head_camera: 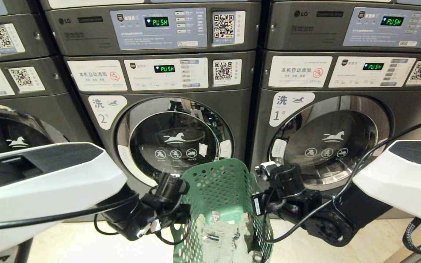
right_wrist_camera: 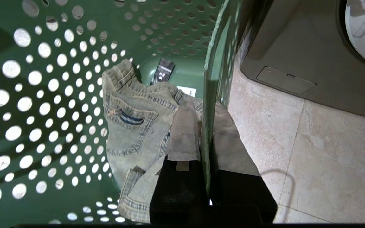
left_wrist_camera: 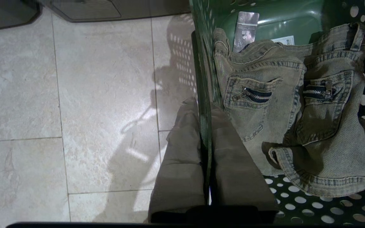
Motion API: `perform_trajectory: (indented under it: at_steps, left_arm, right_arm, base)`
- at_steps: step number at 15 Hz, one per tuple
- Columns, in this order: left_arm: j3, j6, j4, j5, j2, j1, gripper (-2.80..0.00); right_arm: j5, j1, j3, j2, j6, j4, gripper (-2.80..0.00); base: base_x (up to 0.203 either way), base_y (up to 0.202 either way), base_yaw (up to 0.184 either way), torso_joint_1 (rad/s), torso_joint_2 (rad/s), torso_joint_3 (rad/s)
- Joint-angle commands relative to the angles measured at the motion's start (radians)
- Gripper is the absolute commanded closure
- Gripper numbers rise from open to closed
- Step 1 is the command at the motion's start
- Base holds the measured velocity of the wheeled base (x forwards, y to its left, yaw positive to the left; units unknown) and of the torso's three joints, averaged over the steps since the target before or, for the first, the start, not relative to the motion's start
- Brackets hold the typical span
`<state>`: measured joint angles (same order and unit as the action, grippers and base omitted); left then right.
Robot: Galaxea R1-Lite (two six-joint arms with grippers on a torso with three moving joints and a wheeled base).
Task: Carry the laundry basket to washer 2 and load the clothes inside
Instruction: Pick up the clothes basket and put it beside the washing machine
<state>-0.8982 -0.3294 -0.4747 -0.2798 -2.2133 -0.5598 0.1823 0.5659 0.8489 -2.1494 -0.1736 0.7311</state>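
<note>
Both white forearm covers fill the lower corners of the head view, and between them the laundry basket [head_camera: 222, 204] hangs at lower centre, above the pale tiled floor [head_camera: 86, 244]. At the basket's left edge the left gripper [left_wrist_camera: 205, 126] is pinching the green perforated wall, one finger outside and one inside, as its wrist view shows. At the opposite edge the right gripper [right_wrist_camera: 206, 126] is pressed onto the other wall in the same way, with the rim between its fingers. Inside the basket lie the clothes [left_wrist_camera: 296, 114], a faded grey-green denim piece with two dark zippered pockets, crumpled on the bottom beside a white sticker [left_wrist_camera: 283, 40]. Washer 2 [head_camera: 174, 142] stands directly behind the basket in the centre of the head view, its chrome-ringed round door closed and its display reading PUSH. Just right of it stands washer 1 [head_camera: 329, 142], likewise closed, and a third washer [head_camera: 9, 135] shows partly at the left edge.
</note>
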Motion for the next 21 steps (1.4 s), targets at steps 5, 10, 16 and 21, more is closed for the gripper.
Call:
perform_trajectory:
  at_steps: [5, 10, 16, 21]
  left_arm:
    - [-0.134, 0.037, -0.003, -0.004, -0.104, 0.000, 0.00]
    - [-0.219, 0.062, -0.001, -0.011, -0.166, 0.001, 0.00]
    - [-0.350, 0.091, 0.011, -0.013, -0.240, 0.001, 0.00]
    - [-0.393, 0.092, 0.049, -0.010, -0.266, 0.000, 0.00]
  right_arm:
    - [0.005, -0.011, 0.015, -0.065, -0.003, 0.005, 0.00]
    - [0.007, -0.052, 0.034, -0.149, 0.050, 0.135, 0.00]
    - [0.006, -0.090, 0.065, -0.213, 0.086, 0.171, 0.00]
    - [0.006, -0.112, 0.077, -0.227, 0.091, 0.172, 0.00]
  base:
    - [0.000, 0.000, 0.000, 0.000, 0.00, 0.000]
    - [0.000, 0.000, 0.000, 0.000, 0.00, 0.000]
    - [0.000, 0.000, 0.000, 0.000, 0.00, 0.000]
    - [0.000, 0.000, 0.000, 0.000, 0.00, 0.000]
